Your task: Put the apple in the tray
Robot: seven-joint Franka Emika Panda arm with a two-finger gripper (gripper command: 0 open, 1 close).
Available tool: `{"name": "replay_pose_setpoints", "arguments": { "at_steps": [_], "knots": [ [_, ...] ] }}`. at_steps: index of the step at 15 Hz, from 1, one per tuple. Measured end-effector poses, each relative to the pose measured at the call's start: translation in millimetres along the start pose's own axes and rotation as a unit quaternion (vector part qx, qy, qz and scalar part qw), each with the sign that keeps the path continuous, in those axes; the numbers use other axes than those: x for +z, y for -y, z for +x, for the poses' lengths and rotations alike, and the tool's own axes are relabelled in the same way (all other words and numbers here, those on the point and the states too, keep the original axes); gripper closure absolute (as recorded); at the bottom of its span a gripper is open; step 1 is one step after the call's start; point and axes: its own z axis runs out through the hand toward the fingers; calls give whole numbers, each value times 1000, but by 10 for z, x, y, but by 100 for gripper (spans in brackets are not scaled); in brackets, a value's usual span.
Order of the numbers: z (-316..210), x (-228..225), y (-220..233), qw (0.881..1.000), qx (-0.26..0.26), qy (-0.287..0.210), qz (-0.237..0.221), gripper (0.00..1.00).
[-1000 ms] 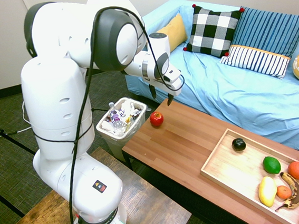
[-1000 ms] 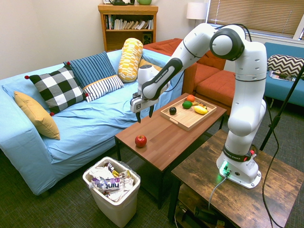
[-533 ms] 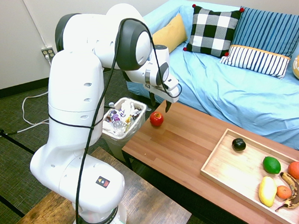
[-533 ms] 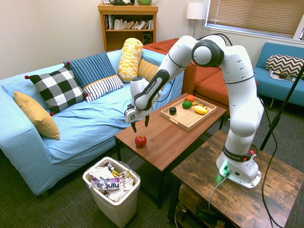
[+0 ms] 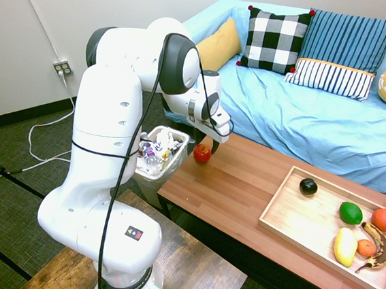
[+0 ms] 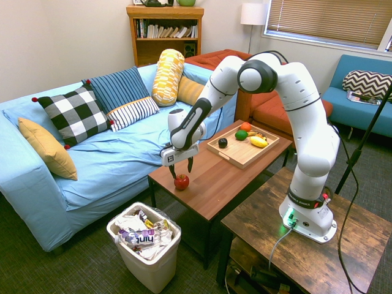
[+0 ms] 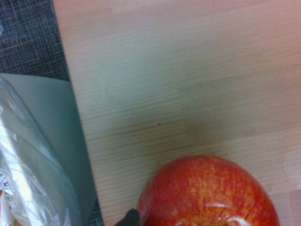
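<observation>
Apple [image 6: 181, 182] upright on the table [image 6: 211, 184], round, no long axis, between wide-spread jaws [image 6: 181, 170].

Bright, even indoor light in both exterior views, white glare at six o'clock on the glossy red apple [image 7: 209, 193], wrist view soft

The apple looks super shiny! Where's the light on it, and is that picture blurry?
Wrist view: white glare near the apple's bottom edge, wood grain soft, slightly blurry; second exterior view: the apple is small, the bin's rim sharper.
</observation>
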Motion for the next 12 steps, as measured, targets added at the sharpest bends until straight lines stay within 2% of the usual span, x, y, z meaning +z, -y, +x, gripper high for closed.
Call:
{"name": "replay_pose_setpoints", "arguments": {
  "at_steps": [5,6,12],
  "knots": [
    [-7,229,5,1000,6,14,-10,0],
    [-10,267,15,1000,5,16,-12,100],
    [13,319,50,1000,2,20,-12,100]
  ]
}}
